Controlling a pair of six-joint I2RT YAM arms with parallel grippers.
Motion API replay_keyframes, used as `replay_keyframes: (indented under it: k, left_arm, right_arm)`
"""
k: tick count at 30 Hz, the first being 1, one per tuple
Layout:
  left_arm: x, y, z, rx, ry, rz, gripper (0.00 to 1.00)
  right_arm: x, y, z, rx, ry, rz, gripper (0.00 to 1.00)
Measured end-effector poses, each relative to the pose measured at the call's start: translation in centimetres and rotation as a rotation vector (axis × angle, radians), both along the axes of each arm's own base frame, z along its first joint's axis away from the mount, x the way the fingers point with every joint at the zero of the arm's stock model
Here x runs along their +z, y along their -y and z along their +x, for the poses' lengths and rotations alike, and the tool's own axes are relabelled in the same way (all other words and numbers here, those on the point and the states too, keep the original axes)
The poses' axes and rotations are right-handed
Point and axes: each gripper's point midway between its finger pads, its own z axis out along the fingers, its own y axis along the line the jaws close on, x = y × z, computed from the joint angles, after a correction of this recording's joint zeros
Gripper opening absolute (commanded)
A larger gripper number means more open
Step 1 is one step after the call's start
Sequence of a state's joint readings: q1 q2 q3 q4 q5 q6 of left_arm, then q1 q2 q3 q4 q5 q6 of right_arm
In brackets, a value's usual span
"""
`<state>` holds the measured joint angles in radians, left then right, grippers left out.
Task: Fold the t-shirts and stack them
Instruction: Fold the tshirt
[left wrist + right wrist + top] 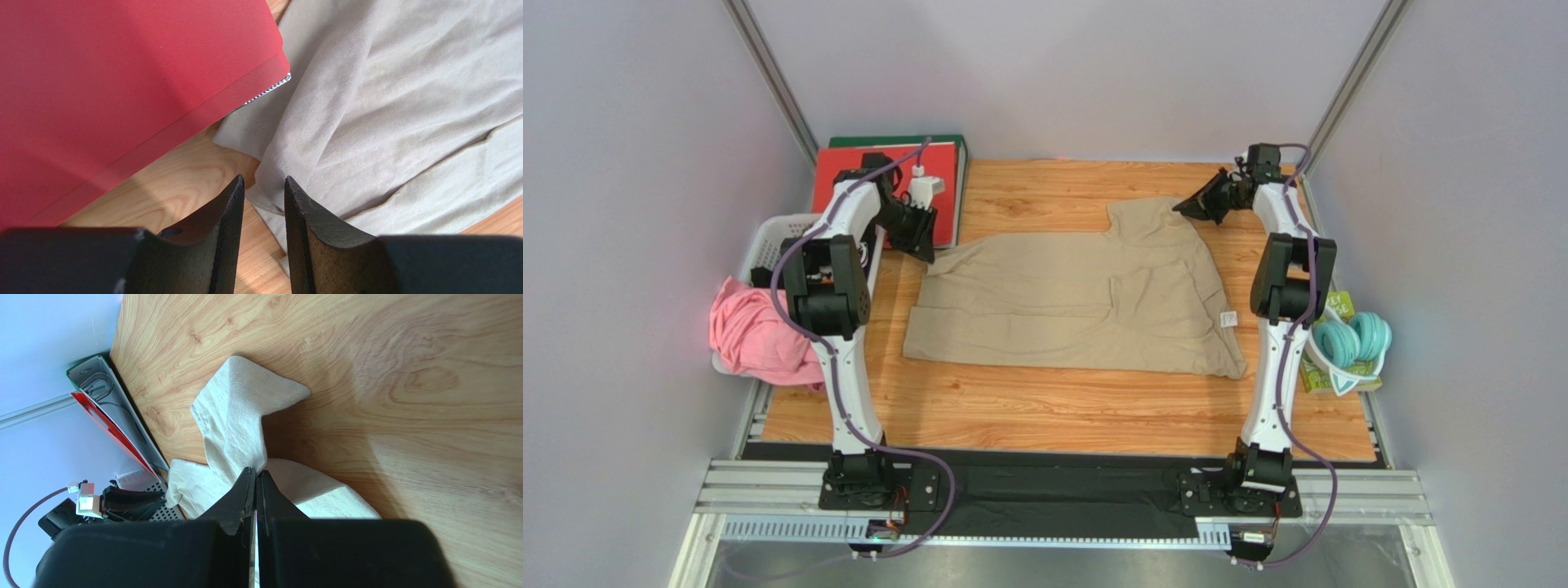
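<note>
Currently the large tan-beige cloth t-shirt (1063, 300) lies half-folded on the wooden table (1075, 410); the right gripper (255, 473) pinches its far sleeve, jaws tight together; the left gripper (263, 180) hangs part-open, empty, over the corner beside the flat red plastic folder (92, 92); closing there may snag the folder's edge.

Plain pale grey walls (634, 147) on 3 sides, w/ metal posts (775, 74) in back corners. Wood-grain table (1063, 410), black mat (1063, 490) + alu rail (1382, 496) along near edge. Light even, soft shadows on the wood
</note>
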<state>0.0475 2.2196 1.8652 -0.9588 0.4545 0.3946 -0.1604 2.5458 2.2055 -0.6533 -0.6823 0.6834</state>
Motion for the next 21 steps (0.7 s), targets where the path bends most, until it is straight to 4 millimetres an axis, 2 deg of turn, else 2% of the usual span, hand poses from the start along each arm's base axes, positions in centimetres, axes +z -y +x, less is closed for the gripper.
replay_keyframes:
  k: [5, 7, 10, 11, 21]
  left_arm:
    - [0.1, 0.4, -0.1, -0.007, -0.003, -0.017, 0.31]
    - [0.1, 0.6, -0.2, -0.01, -0.006, -0.02, 0.25]
    - [0.1, 1.0, -0.3, -0.013, -0.012, -0.028, 0.09]
    - [0.2, 1.1, -0.4, -0.014, -0.013, -0.029, 0.0]
    - [0.9, 1.2, 0.1, -0.012, 0.002, -0.027, 0.0]
  right_arm:
    - [0.0, 0.0, 0.0, 0.0, 0.0, 0.0, 0.0]
    - [0.0, 0.0, 0.0, 0.0, 0.0, 0.0, 0.0]
    - [0.0, 0.0, 0.0, 0.0, 0.0, 0.0, 0.0]
    - [0.0, 0.0, 0.0, 0.0, 0.0, 0.0, 0.0]
    - [-0.1, -0.1, 0.0, 0.001, -0.005, 0.013, 0.0]
